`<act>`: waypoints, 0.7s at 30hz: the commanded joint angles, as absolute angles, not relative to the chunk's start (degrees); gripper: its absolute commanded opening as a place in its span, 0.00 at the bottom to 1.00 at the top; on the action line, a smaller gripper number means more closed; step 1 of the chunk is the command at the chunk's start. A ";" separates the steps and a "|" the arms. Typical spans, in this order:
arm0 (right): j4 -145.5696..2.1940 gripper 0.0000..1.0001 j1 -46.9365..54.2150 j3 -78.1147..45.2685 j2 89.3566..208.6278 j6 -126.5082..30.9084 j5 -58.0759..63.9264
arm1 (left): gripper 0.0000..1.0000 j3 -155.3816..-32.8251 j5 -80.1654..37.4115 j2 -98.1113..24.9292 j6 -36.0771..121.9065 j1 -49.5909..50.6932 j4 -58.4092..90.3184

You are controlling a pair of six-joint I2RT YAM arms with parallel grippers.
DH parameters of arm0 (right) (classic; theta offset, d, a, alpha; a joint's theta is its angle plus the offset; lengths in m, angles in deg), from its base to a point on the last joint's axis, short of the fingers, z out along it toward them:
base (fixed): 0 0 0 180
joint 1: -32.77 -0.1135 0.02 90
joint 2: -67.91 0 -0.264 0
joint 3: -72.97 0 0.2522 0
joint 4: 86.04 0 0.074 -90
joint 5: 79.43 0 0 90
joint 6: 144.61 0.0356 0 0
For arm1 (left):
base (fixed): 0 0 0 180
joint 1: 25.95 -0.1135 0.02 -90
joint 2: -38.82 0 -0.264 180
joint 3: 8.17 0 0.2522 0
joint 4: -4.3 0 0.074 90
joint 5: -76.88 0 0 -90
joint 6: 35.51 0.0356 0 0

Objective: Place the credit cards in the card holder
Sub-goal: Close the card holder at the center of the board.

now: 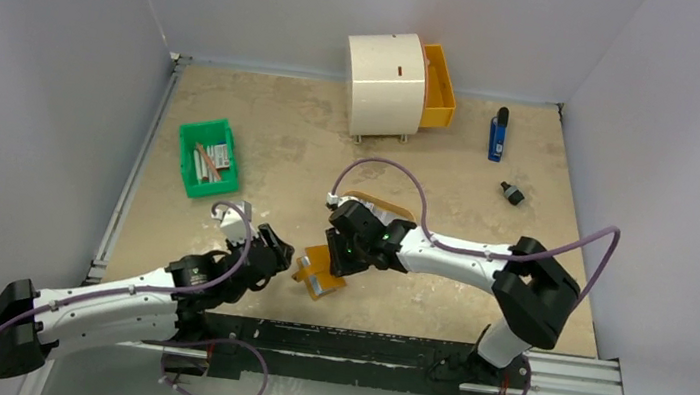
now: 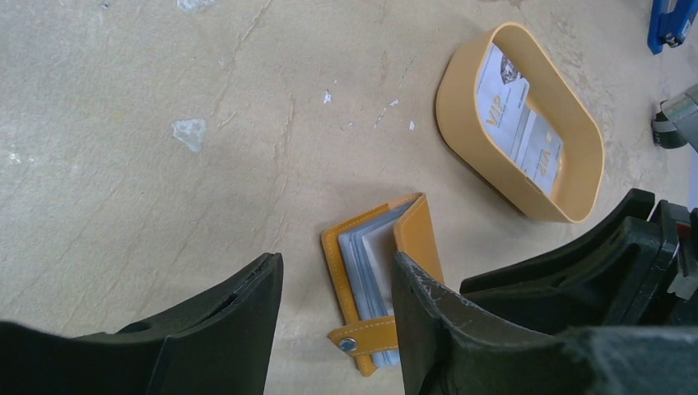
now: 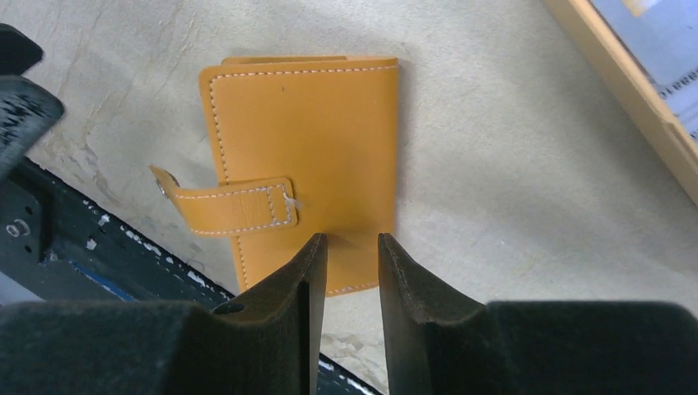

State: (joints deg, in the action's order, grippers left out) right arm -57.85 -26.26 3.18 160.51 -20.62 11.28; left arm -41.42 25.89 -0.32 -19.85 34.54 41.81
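The orange-tan card holder (image 1: pixel 322 271) lies near the table's front edge, between my two grippers. In the left wrist view the card holder (image 2: pixel 374 280) is partly open: clear sleeves show, its cover stands raised, and its snap strap (image 2: pixel 362 339) hangs loose. My left gripper (image 2: pixel 333 284) is part open, above and to the left of it, touching nothing. My right gripper (image 3: pixel 352 247) is open by a narrow gap, with nothing between the fingers, over the card holder's (image 3: pixel 304 132) near edge. The pale credit cards (image 2: pixel 517 123) lie in the oval tan tray (image 2: pixel 461 123).
The tan tray (image 1: pixel 377 204) sits just behind my right gripper (image 1: pixel 345 247), partly under the arm. A green bin (image 1: pixel 208 157) with sticks stands at the left. A white cabinet (image 1: pixel 385 84) with an orange drawer (image 1: pixel 438 85) stands at the back. A blue object (image 1: pixel 498 135) and a small black one (image 1: pixel 512 193) lie at the right.
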 commanded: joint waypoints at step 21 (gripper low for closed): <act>-54.61 0.51 -32.05 -3.37 169.02 -18.70 19.55 | 0.52 -38.90 15.62 -13.34 -14.93 34.34 27.15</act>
